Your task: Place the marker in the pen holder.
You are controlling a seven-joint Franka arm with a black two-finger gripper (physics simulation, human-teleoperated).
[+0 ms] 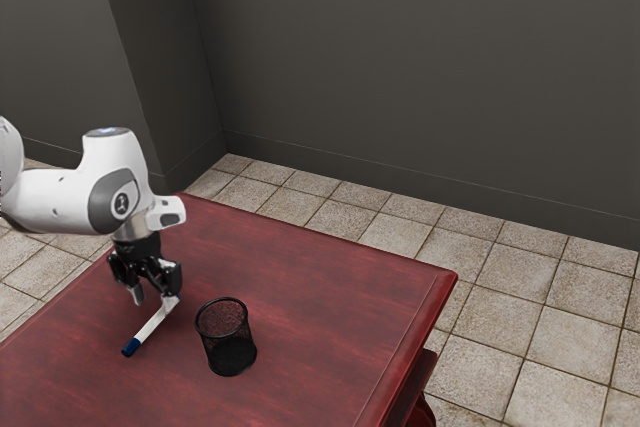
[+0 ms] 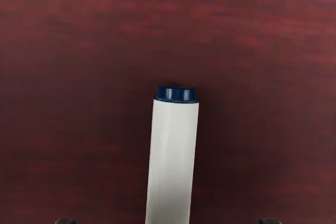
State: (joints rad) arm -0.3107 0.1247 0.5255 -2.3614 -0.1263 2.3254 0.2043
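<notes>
Exterior view: a black gripper, fingers spread apart, is low over a red tabletop. Beneath it lies a white marker with a dark blue end, outside and near the black mesh pen holder, which stands upright.

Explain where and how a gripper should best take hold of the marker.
Probably at the middle of its white barrel, coming from above and closing across its width: the marker is slim, straight and lying lengthwise on the table.

White marker near mesh holder
</notes>
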